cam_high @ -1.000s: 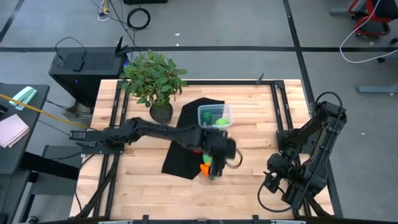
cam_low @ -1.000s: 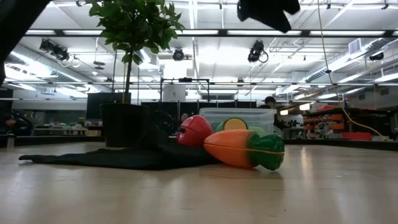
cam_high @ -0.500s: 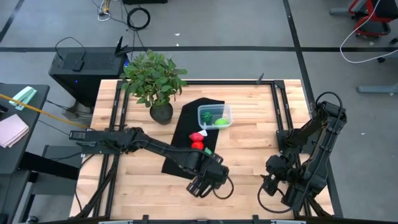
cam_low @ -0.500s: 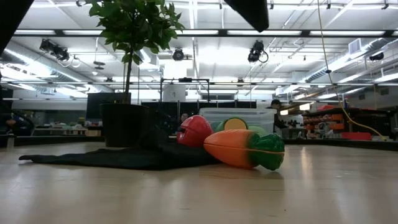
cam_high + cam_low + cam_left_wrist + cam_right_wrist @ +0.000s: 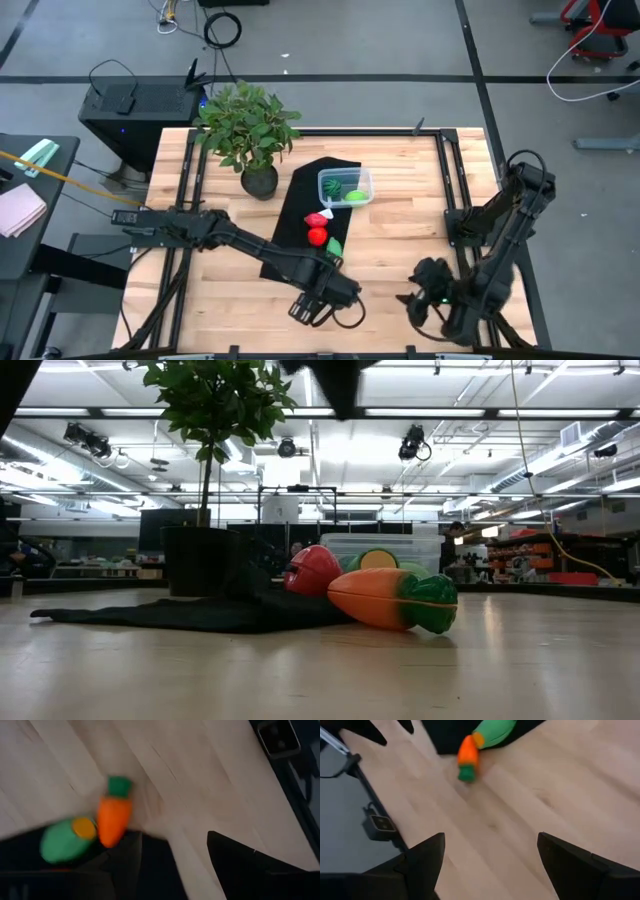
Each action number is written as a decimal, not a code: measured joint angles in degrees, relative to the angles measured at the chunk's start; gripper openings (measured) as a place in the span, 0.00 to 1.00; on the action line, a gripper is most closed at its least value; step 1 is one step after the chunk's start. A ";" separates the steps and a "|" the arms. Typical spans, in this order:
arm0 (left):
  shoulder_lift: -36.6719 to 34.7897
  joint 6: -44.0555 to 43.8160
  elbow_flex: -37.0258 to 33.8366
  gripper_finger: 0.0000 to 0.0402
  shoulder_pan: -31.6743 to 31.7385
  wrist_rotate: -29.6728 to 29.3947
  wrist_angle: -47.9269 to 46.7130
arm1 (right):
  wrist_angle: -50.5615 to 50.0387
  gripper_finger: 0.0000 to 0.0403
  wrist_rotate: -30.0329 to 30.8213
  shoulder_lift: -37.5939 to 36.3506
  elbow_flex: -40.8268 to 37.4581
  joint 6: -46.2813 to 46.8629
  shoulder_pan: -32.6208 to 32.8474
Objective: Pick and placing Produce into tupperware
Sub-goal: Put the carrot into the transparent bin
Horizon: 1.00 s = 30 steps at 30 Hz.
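So, left gripper point(image 5: 312, 306) empty, jaws apart, hovering near bench point(image 5: 400, 240) front edge. Right gripper point(image 5: 487, 870) wide open, empty, near right. Carrot point(image 5: 113, 817) lies on bench beside green oblong point(image 5: 64, 840), probably next pick. Tupperware point(image 5: 345, 186) farther back, partly filled.

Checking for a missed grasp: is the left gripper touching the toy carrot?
Apart. The left wrist view shows the toy carrot lying on bare wood beyond the open, empty left gripper.
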 joint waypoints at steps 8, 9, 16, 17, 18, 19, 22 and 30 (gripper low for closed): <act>-0.29 -11.32 0.00 0.54 -2.53 -0.03 -4.33 | 14.24 0.80 -0.33 0.09 -8.23 -3.31 -4.34; -0.51 -11.81 0.00 0.53 -2.94 -0.05 -1.93 | 14.30 0.80 -0.31 0.09 -8.25 -4.05 -4.72; -2.12 -10.05 0.08 0.44 -5.10 -5.74 15.85 | 14.47 0.80 -1.08 0.07 -8.14 -6.56 -5.71; -2.09 -9.39 0.05 0.42 -4.80 -6.31 16.55 | 14.51 0.80 -1.13 0.07 -8.14 -6.57 -5.71; -2.05 -8.77 0.03 0.41 -4.36 -6.44 17.40 | 14.50 0.80 -1.27 0.07 -8.14 -6.56 -5.71; -2.05 -8.45 -0.29 0.39 -3.83 -6.32 18.54 | 14.51 0.80 -1.47 0.07 -8.14 -6.56 -5.70; -2.27 -8.16 -5.06 0.35 -1.93 -2.54 27.08 | 14.52 0.80 -2.59 0.07 -8.14 -6.54 -5.55; -2.36 -13.87 -17.81 0.27 -0.69 11.49 52.75 | 12.21 0.80 -3.52 0.05 -8.12 -5.69 -2.82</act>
